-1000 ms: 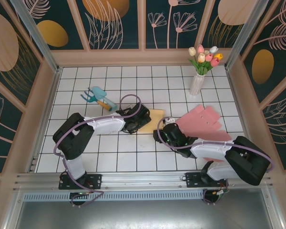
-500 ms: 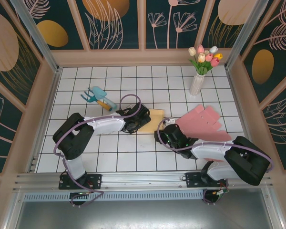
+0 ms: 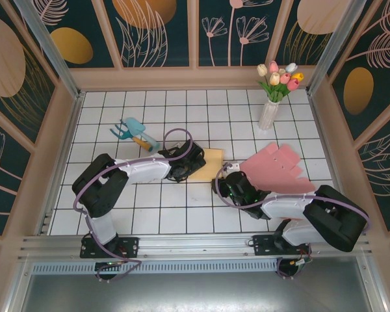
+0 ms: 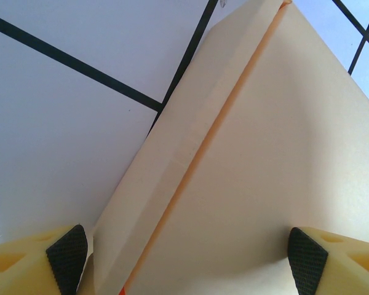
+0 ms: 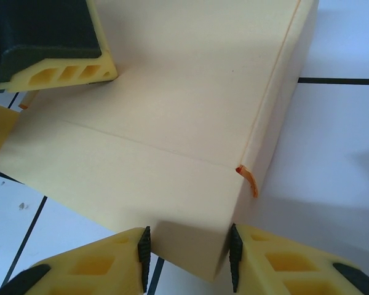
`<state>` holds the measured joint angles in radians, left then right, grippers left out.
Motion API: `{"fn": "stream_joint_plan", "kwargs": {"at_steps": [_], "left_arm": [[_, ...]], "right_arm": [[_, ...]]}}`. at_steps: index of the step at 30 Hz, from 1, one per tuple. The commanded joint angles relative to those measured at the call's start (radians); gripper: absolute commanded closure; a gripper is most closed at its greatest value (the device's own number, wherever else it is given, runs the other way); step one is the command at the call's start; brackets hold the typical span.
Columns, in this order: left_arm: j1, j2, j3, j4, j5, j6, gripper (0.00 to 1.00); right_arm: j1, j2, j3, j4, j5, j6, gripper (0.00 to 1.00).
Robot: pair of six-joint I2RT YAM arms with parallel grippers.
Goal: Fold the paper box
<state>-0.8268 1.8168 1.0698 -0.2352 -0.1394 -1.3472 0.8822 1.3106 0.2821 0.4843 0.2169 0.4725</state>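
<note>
At the middle of the white gridded desk (image 3: pixel 182 211), the flat cream paper box (image 3: pixel 212 160) is straddled from the left by the wide-apart left pincer (image 4: pixel 184 255); its near corner is between the closing fingers of the right pincer (image 5: pixel 189 257).

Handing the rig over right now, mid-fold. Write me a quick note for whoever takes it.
Left gripper: open, fingers straddling the paper box across its creased long edge.
Right gripper: closing on the box's near corner, pads not yet against both sides.
Things: box lies low on the table between the arms; pink sheets lie beside the right arm.
Done: one long edge strip creased.
Left: raise and lock the remaining walls; it is not yet a standing box.
</note>
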Motion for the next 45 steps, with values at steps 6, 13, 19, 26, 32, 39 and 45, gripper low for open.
{"fn": "stream_joint_plan", "kwargs": {"at_steps": [6,13,19,26,32,39,45], "left_arm": [[-0.005,0.049,-0.018,-0.033,0.011,0.004,0.14],[-0.006,0.062,-0.013,-0.029,0.023,0.011,0.14],[-0.006,0.065,-0.01,-0.029,0.023,0.013,0.15],[-0.005,0.07,-0.01,-0.03,0.023,0.022,0.15],[-0.005,0.068,-0.013,-0.027,0.023,0.024,0.15],[-0.006,0.07,-0.013,-0.021,0.029,0.025,0.16],[-0.006,0.072,-0.013,-0.017,0.036,0.032,0.17]], "right_arm": [[0.0,0.036,-0.066,0.156,-0.002,-0.041,0.61],[-0.013,0.051,-0.099,0.227,0.004,-0.046,0.63],[-0.035,0.095,-0.1,0.256,-0.012,-0.037,0.63],[-0.082,0.118,-0.102,0.292,-0.069,-0.008,0.63],[-0.105,0.131,-0.089,0.281,-0.081,0.001,0.62],[-0.135,0.224,-0.022,0.244,-0.088,0.023,0.62],[-0.138,0.299,0.061,0.191,-0.061,0.062,0.62]]}}
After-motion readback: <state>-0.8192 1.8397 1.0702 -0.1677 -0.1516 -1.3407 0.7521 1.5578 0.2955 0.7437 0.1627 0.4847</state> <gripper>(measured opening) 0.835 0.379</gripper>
